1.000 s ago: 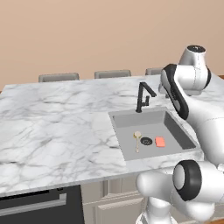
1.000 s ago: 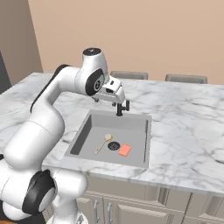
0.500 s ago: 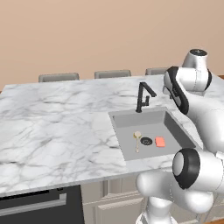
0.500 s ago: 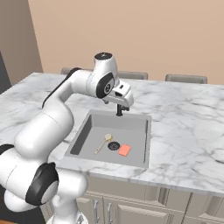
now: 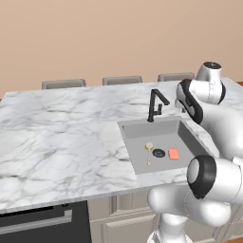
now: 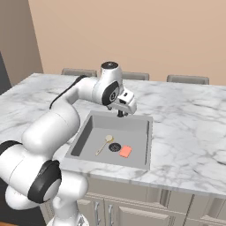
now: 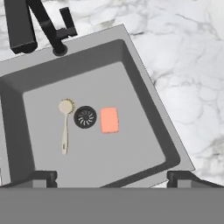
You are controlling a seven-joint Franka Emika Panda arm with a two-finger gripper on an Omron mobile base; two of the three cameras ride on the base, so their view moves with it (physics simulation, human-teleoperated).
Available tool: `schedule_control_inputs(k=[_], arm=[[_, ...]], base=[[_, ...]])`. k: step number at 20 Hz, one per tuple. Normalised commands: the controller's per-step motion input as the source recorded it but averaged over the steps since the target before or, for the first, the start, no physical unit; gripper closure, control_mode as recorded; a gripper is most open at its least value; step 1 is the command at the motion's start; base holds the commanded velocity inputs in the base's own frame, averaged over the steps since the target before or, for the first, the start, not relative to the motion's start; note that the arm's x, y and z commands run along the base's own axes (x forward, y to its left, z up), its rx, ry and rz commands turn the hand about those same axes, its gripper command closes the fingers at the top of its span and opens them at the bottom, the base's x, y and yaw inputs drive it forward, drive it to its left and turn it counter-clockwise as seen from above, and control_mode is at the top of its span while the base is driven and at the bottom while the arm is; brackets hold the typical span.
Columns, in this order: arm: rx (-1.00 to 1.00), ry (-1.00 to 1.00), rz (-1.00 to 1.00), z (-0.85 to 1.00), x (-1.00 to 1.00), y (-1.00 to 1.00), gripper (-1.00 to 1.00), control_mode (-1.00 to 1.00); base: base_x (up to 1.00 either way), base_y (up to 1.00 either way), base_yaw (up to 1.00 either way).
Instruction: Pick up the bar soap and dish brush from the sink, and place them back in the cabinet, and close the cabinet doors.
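Note:
The salmon-orange bar soap (image 7: 109, 120) (image 6: 126, 151) (image 5: 173, 154) lies flat on the floor of the grey sink (image 7: 151, 114) (image 6: 83, 137) (image 5: 127, 142), just right of the dark drain (image 7: 85, 117). On the drain's other side rests the dish brush (image 7: 65, 126) (image 6: 104, 144) (image 5: 148, 152), cream head toward the black faucet (image 7: 38, 21) (image 5: 155, 104). My gripper (image 7: 111, 177) (image 6: 125, 106) hangs high over the basin near the faucet, open, with nothing between its fingers. The cabinet and cabinet doors are below the counter.
White-and-grey marble counter (image 5: 61, 137) (image 6: 185, 128) surrounds the sink on every side. Three grey chair backs (image 5: 122, 79) line the far edge. A dark oven front (image 5: 42, 223) and drawer fronts (image 6: 132, 207) sit below the near counter edge.
The arm has swung to the right and slightly down, bringing the hand over the sink by the faucet. The gripper stayed open; soap and brush have not moved.

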Motion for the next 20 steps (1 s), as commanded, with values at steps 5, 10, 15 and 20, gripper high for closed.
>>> schedule_control_inputs(k=[5, 10, 15, 20], arm=[[0.0, 0.0, 0.0, -0.37, 0.21, 0.0, -1.0, -1.0], [0.0, 0.0, 0.0, -0.35, 0.17, 0.0, -1.0, -1.0], [0.02, 0.02, 0.0, -0.31, 0.05, 0.0, -1.0, -1.0], [0.03, 0.02, 0.0, -0.32, 0.0, 0.0, -1.0, -1.0]], base=[[0.0, 0.0, 0.0], [0.0, 0.0, 0.0], [0.0, 0.0, 0.0], [0.0, 0.0, 0.0]])
